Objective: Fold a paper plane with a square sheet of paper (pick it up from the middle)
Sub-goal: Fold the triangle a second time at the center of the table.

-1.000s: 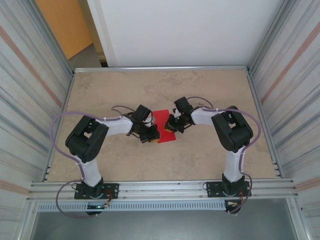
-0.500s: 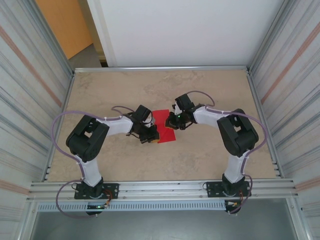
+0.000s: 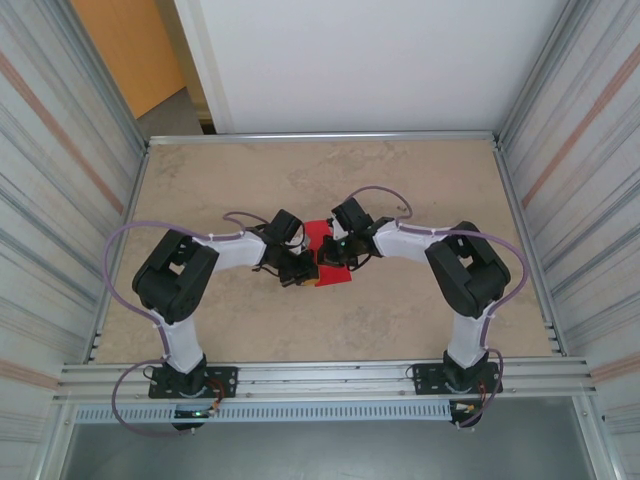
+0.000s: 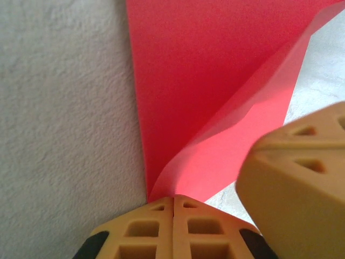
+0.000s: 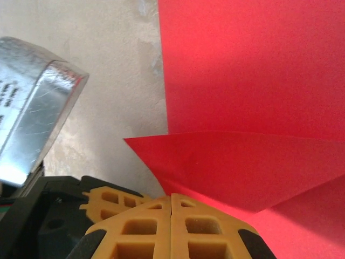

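Top view: I see the thin bright red square sheet of paper [image 3: 333, 276] lying at the middle of the beige marbled table [image 3: 420, 180], with both arms reaching inward to it. The left gripper [image 3: 306, 272] meets the sheet's left side, the right gripper [image 3: 335, 252] its upper part; the 2 sit just beside each other.

Left wrist view: the left gripper [image 4: 173, 200] has its 2 yellow fingers pressed together on a corner of the sheet [image 4: 188, 81], from which a raised flap [image 4: 253, 140] curls upward.

Right wrist view: the right gripper [image 5: 171, 198] is likewise fully closed, pinching a folded layer [image 5: 232, 162] above the flat sheet [image 5: 248, 70]
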